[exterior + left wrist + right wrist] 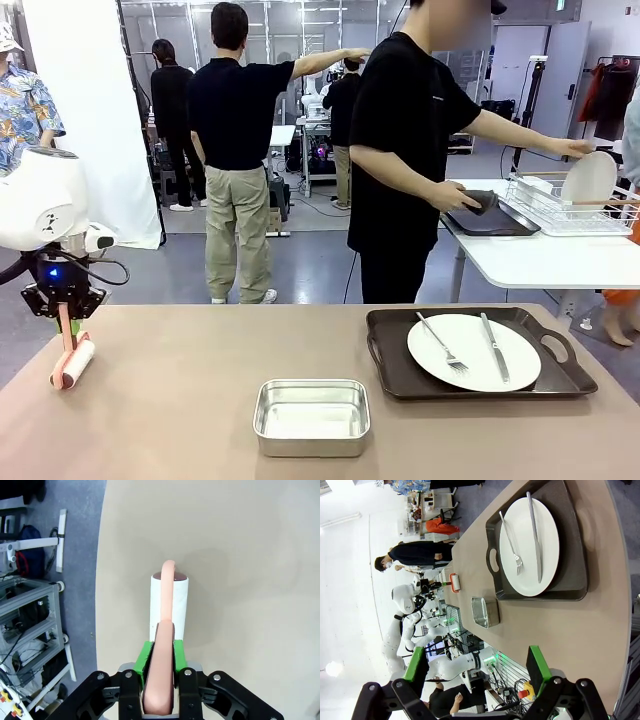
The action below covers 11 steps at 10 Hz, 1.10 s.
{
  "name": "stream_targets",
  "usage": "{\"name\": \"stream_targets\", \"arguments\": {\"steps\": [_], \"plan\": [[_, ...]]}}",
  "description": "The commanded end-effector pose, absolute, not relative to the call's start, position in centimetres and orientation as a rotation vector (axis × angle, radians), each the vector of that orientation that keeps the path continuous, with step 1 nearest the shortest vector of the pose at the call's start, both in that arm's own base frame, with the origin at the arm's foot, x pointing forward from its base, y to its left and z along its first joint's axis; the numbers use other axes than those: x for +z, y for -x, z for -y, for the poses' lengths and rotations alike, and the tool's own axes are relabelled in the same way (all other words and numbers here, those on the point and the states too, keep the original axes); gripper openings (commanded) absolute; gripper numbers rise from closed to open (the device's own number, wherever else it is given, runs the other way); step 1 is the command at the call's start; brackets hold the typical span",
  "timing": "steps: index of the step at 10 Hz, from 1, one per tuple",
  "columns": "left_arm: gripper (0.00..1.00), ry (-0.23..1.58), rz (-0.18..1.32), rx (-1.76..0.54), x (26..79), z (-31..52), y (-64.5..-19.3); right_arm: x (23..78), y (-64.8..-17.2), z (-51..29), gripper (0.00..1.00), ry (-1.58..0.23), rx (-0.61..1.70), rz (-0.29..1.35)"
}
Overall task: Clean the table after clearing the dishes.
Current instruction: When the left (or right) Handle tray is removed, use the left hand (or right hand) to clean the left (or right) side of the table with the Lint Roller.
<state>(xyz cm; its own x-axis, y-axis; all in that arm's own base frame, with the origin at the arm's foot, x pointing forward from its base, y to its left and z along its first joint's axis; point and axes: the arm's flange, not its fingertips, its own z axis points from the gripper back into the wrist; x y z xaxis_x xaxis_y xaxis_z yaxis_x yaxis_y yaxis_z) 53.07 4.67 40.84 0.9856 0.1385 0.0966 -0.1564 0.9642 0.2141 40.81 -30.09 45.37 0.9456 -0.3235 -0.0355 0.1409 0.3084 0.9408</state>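
Observation:
My left gripper (66,312) hangs over the far left of the brown table (180,400), shut on the pink handle of a lint roller (73,364) whose white roll rests on the tabletop. The left wrist view looks down the gripper (160,656) and handle onto the roller (169,605). One white plate (473,352) with a fork and a knife lies on a dark tray (390,345) at the right. My right gripper (476,664) is open, off that end of the table, facing the plate (529,545).
A steel pan (312,416) sits near the front middle edge. Across the table a person holds a second white plate (590,178) at a wire rack (545,210) on a white side table, the other hand on a dark tray (500,224). Other people stand behind.

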Motion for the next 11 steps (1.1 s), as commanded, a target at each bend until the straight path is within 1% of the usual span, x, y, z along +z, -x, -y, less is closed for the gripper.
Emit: {"name": "stream_targets", "arguments": {"steps": [1,3,5,7,8,9,11], "plan": [[0.22,-0.231,0.093,0.146,41.9,-4.1,-50.7,45.7,-40.7,29.9,1.00,-1.222,-0.305,0.175],[0.22,-0.131,0.160,0.106,47.0,-4.2,-49.0,45.7,-40.7,29.9,1.00,-1.222,-0.305,0.175],[0.22,-0.099,0.201,0.090,51.2,-4.3,-47.4,45.7,-40.7,29.9,1.00,-1.222,-0.305,0.175],[0.22,-0.103,0.212,0.100,52.2,-4.0,-47.1,45.7,-40.7,29.9,1.00,-1.222,-0.305,0.175],[0.22,-0.071,0.212,0.098,52.3,-4.0,-47.2,45.7,-40.7,29.9,1.00,-1.222,-0.305,0.175],[0.22,-0.119,0.231,0.107,53.1,-3.8,-47.0,45.7,-40.7,29.9,1.00,-1.222,-0.305,0.175],[0.22,-0.119,0.231,0.107,53.1,-3.8,-47.0,45.7,-40.7,29.9,1.00,-1.222,-0.305,0.175]]}}
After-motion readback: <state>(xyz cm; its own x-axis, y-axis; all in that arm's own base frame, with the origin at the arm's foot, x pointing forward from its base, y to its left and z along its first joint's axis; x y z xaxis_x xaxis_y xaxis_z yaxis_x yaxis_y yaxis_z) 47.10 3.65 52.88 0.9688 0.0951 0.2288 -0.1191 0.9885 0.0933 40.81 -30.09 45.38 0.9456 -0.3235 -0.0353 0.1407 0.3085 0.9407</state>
